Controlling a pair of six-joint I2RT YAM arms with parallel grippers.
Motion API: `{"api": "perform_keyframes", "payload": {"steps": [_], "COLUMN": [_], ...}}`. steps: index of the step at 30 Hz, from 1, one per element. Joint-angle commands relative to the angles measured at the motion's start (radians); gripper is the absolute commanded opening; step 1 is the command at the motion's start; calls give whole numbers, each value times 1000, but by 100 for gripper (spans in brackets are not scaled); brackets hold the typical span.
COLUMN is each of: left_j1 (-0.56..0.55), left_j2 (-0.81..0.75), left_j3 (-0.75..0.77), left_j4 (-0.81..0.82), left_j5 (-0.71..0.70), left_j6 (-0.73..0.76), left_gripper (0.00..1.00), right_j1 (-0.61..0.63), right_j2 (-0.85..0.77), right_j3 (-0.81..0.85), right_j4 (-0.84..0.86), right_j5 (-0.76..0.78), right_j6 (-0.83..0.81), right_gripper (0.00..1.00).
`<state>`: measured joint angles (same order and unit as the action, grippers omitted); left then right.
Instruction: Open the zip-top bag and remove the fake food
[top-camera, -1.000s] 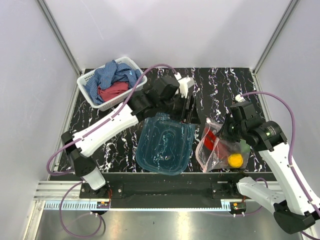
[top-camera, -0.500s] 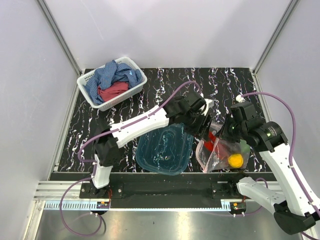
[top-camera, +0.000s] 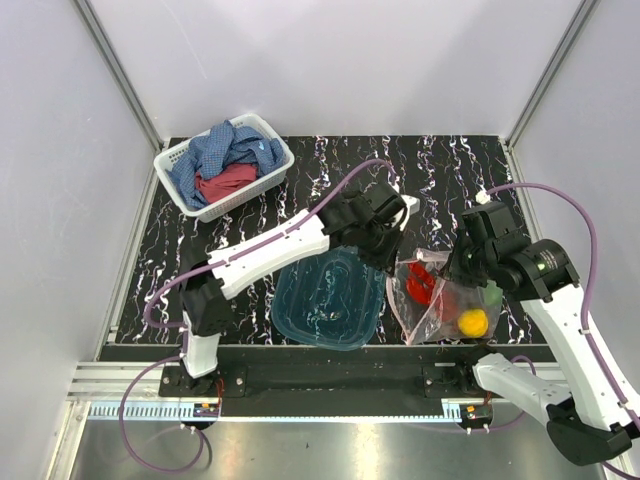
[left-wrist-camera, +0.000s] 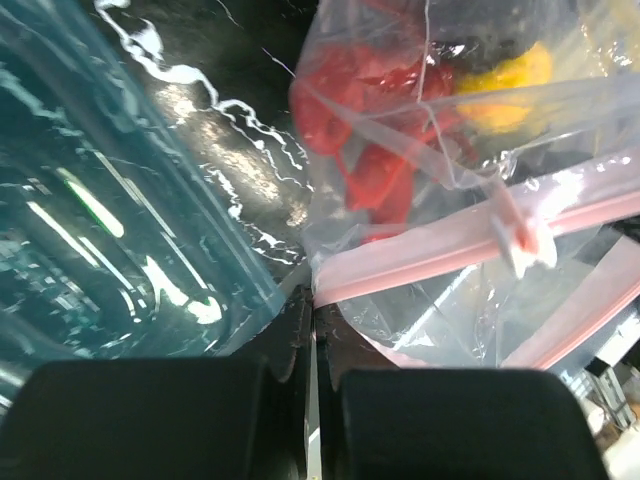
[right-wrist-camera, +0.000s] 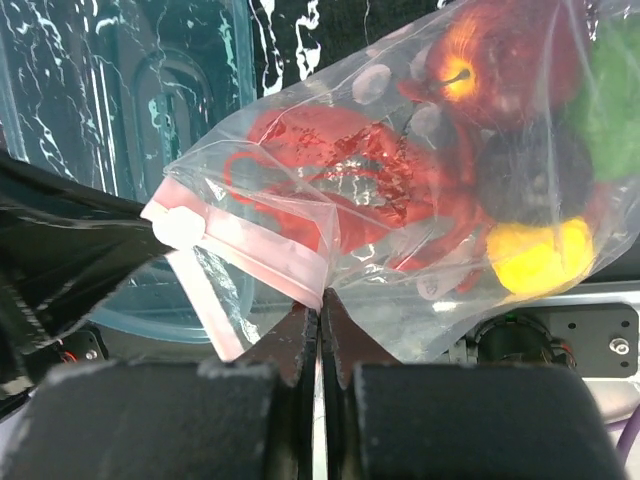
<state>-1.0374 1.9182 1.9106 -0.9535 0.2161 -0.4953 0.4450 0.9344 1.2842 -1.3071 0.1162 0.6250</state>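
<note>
The zip-top bag (top-camera: 432, 303) hangs low over the table's front right, held between both grippers. My left gripper (left-wrist-camera: 312, 308) is shut on one lip of its mouth, at the end of the pinkish zip strip (left-wrist-camera: 450, 243). On the other lip, my right gripper (right-wrist-camera: 320, 298) is shut on the bag's pink-edged rim (right-wrist-camera: 268, 258). Through the clear plastic I see the fake food: a red lobster (right-wrist-camera: 345, 178), a dark red fruit (right-wrist-camera: 500, 55), a small dark round piece (right-wrist-camera: 530, 170), a yellow fruit (right-wrist-camera: 535, 258) and a green pepper (right-wrist-camera: 615, 110). A white slider tab (right-wrist-camera: 180, 228) sits on the strip.
A teal translucent tub (top-camera: 328, 298) lies just left of the bag, under the left arm. A white basket (top-camera: 176, 160) of blue and red cloths stands at the back left. The table's front edge and the arm bases lie close below the bag.
The left arm came down to the bag's mouth, and its jaws closed on the lip. The bag shifted slightly. The right gripper kept its hold.
</note>
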Motion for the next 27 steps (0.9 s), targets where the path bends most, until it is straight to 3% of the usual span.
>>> {"api": "perform_keyframes", "payload": {"steps": [1, 8, 9, 10, 13, 14, 18, 22, 27], "left_j1": [28, 43, 37, 36, 19, 14, 4, -10, -19], "left_j2": [-71, -33, -38, -44, -97, -108, -145, -143, -101], "left_j3": [10, 54, 70, 79, 113, 119, 120, 76, 28], "left_j4": [-74, -126, -126, -126, -123, -119, -79, 33, 154], "left_j5": [-167, -153, -153, -150, -146, -144, -40, 74, 158], "left_j6": [29, -3, -8, -15, -32, -38, -98, -193, -281], "left_gripper": [0, 1, 8, 28, 48, 50, 50, 35, 33], "right_j1": [1, 1, 1, 3, 1, 1, 0, 1, 1], "right_j2": [0, -22, -25, -35, -40, -37, -23, -20, -19], "right_j3": [78, 52, 49, 47, 43, 41, 47, 49, 41], "right_j4": [-66, -52, -49, -47, -43, -43, -29, -18, -8], "right_j5": [89, 59, 54, 53, 51, 48, 28, 31, 19], "right_j6": [-16, -2, 1, 4, 4, 1, 4, 22, 39], "right_gripper": [0, 0, 0, 0, 0, 0, 0, 0, 0]}}
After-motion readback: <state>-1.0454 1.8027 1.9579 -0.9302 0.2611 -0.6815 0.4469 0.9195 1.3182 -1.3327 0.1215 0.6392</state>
